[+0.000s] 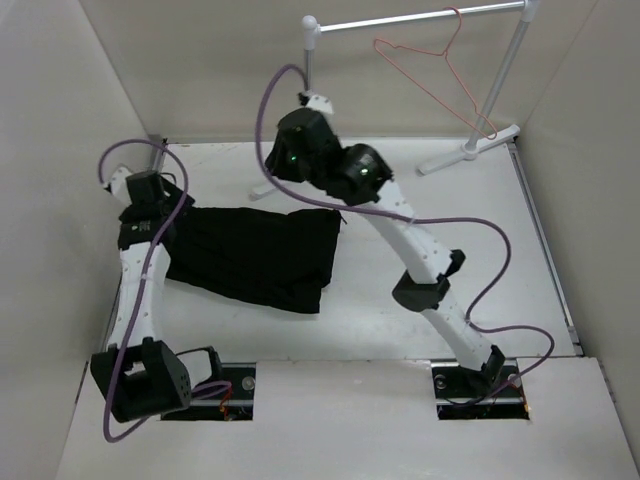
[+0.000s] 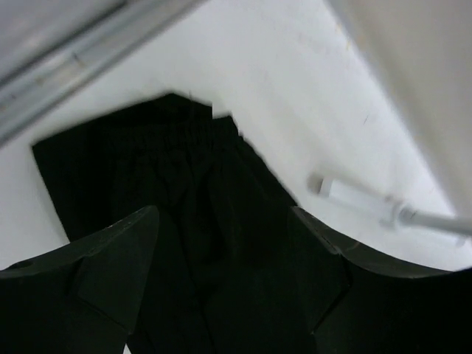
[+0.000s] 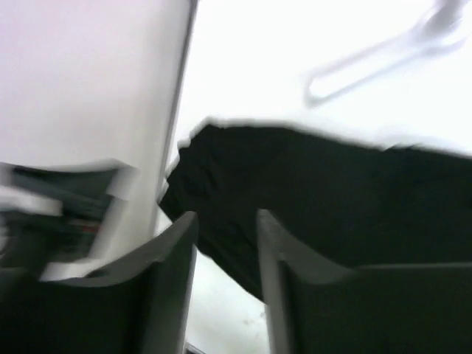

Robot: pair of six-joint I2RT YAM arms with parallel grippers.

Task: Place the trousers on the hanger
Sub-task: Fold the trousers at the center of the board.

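The black trousers (image 1: 255,255) lie folded flat on the table, left of centre. The pink-red wire hanger (image 1: 440,75) hangs by its hook from the rail at the back right. My left gripper (image 1: 162,222) is at the trousers' left end. In the left wrist view it (image 2: 225,214) is open wide, high over the black fabric (image 2: 147,162), with nothing held. My right gripper (image 1: 287,163) hovers above the trousers' far edge. In the right wrist view it (image 3: 225,221) is open and empty, with a narrower gap, and the trousers (image 3: 332,199) lie beyond it.
The white-and-silver garment rail (image 1: 420,17) stands at the back, with its foot (image 1: 470,150) on the table. The foot also shows in the left wrist view (image 2: 369,203) and the right wrist view (image 3: 369,59). White walls close in the left, back and right sides.
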